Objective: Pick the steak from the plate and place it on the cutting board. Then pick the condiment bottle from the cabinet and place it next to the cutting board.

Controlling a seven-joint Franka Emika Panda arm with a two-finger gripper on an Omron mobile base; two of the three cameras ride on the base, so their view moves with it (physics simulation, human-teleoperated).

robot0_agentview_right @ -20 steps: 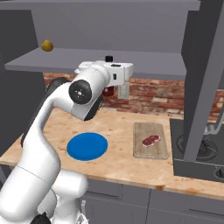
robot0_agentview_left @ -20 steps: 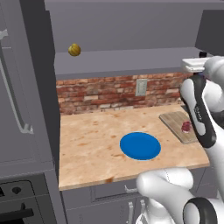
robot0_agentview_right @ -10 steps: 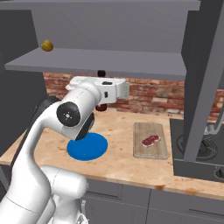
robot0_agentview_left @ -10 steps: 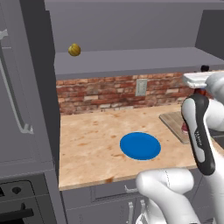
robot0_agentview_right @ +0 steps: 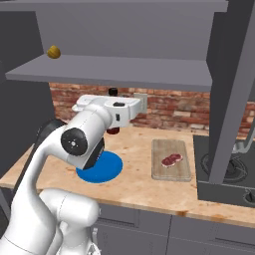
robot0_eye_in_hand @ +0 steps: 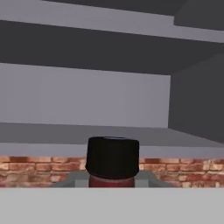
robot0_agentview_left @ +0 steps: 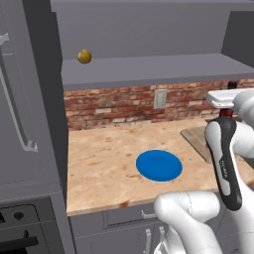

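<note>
Gripper (robot0_agentview_right: 113,130) clenches the bottle (robot0_agentview_right: 113,130), upright with its cap (robot0_eye_in_hand: 113,156) at 12 o'clock, in the air below the cabinet (robot0_agentview_right: 109,69) shelf; the hand hides most of it. Steak (robot0_agentview_right: 172,159) lies on the board (robot0_agentview_right: 172,159), at 3 o'clock of the plate (robot0_agentview_right: 110,167).

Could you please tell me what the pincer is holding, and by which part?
The pincer holds the bottle, gripped on its body just below the black cap.

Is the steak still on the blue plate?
No, in the right base view the steak lies on the cutting board, and the blue plate beside it is bare.
</note>
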